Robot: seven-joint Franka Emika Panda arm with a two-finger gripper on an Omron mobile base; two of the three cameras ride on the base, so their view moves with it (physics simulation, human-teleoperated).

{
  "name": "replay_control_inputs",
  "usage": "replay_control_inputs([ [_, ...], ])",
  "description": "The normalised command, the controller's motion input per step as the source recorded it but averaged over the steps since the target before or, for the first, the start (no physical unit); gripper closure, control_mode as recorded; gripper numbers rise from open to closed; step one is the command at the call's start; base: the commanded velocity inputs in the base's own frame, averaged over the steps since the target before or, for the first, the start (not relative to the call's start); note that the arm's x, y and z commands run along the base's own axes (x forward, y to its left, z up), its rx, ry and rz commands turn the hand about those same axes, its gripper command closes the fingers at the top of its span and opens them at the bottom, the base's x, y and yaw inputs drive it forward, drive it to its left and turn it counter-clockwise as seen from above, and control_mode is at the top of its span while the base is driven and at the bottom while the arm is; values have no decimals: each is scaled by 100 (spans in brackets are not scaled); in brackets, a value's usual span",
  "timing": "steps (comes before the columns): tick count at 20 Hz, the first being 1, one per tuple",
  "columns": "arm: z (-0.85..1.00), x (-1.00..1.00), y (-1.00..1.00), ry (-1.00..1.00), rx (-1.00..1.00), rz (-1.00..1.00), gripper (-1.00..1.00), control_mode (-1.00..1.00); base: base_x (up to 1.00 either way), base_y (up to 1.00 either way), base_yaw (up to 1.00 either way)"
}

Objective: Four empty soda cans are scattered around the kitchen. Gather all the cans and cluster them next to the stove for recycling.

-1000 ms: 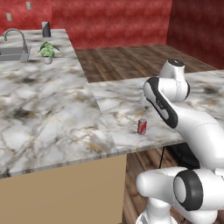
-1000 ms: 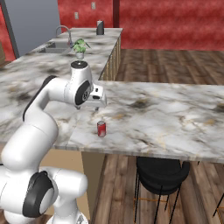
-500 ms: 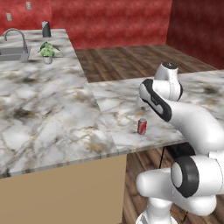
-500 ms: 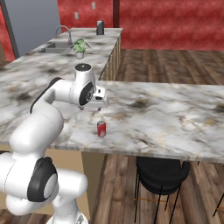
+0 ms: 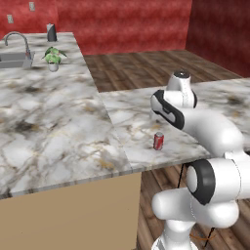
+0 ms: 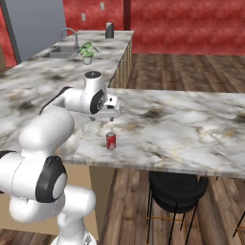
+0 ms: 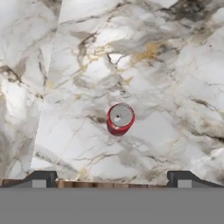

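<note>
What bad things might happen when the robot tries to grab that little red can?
The red can stands upright near the counter's front edge, so a bump from the open gripper coming down might tip it or roll it off onto the floor. The can is small, so a slightly off-centre grab might miss.

Marble counter (image 5: 58, 127); 1 upright red can (image 5: 158, 140)

Red soda can (image 7: 120, 119), silver top — grey-gold-veined, seemingly marble counter (image 7: 175, 65).

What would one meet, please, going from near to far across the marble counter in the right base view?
Small red soda can → open gripper → small potted green plant → curved silver faucet → dark grey jug.
</note>
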Motion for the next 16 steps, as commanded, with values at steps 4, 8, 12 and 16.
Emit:
replay_control_inputs([
  [4,-20,22,-7,7,-1,-2,-100,-100,0,0,0],
  [8,-25,16,-1,3,0,-5,-100,-100,0,0,0],
  [12,-25,20,0,1,0,-2,-100,-100,0,0,0],
  [16,-25,22,-1,0,0,0,-100,-100,0,0,0],
])
